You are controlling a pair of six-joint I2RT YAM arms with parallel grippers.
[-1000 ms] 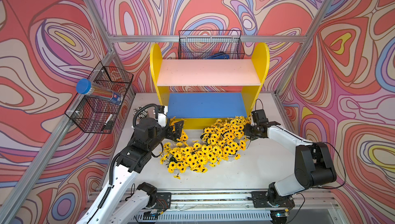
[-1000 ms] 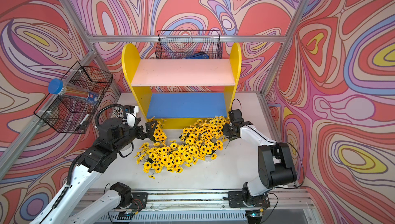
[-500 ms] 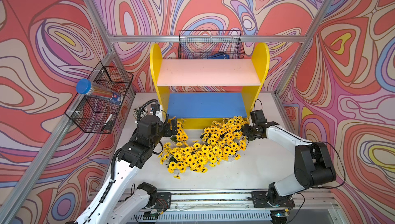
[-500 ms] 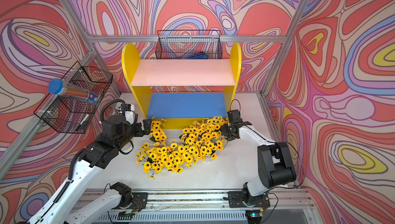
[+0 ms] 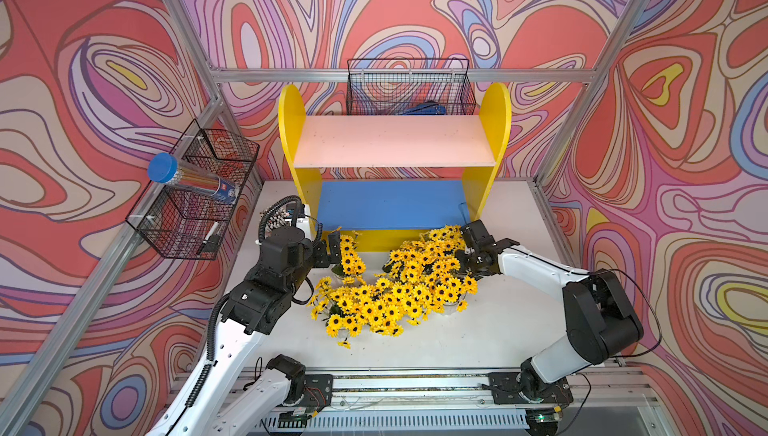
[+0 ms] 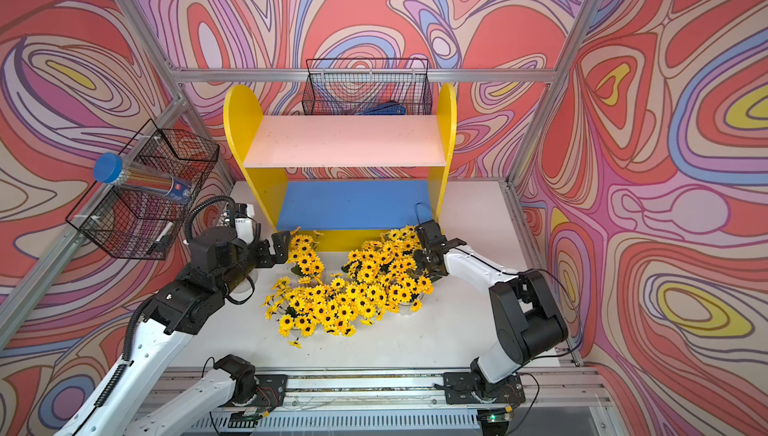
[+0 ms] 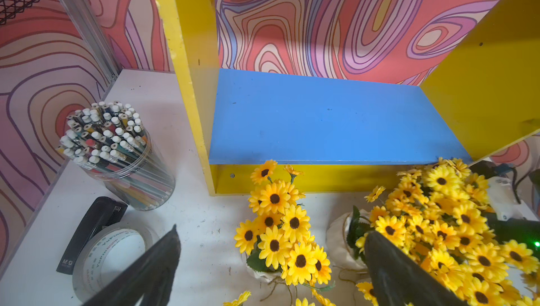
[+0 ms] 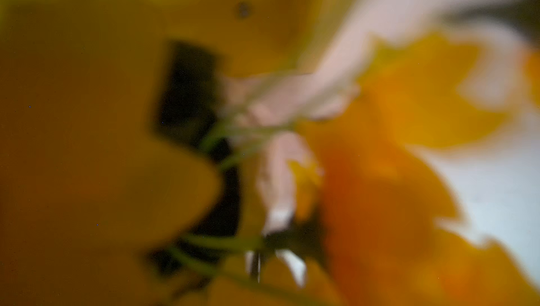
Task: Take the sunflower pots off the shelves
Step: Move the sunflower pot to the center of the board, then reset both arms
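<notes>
Sunflower pots lie heaped together on the white worktop, just in front of the shelves. The heap runs from the yellow base of the unit outward in a loose band. In both top views we see the pale pink upper board and the blue lower board behind the heap, apart from it. Blooms cover most of the pots. In the left wrist view two pale pot bodies show under the flowers, one tied with twine.

Our left pincer hangs at the left end of the heap, jaws apart, with one upright bunch between its dark fingers and touching neither. Our right pincer is buried in blooms at the right end of the heap, beside the right side panel. Its jaws are together, but its wrist view is a blur of petals, so we cannot tell whether they grip anything.

A clear cup of pencils, a black stapler and a roll of tape stand left of the shelves.
</notes>
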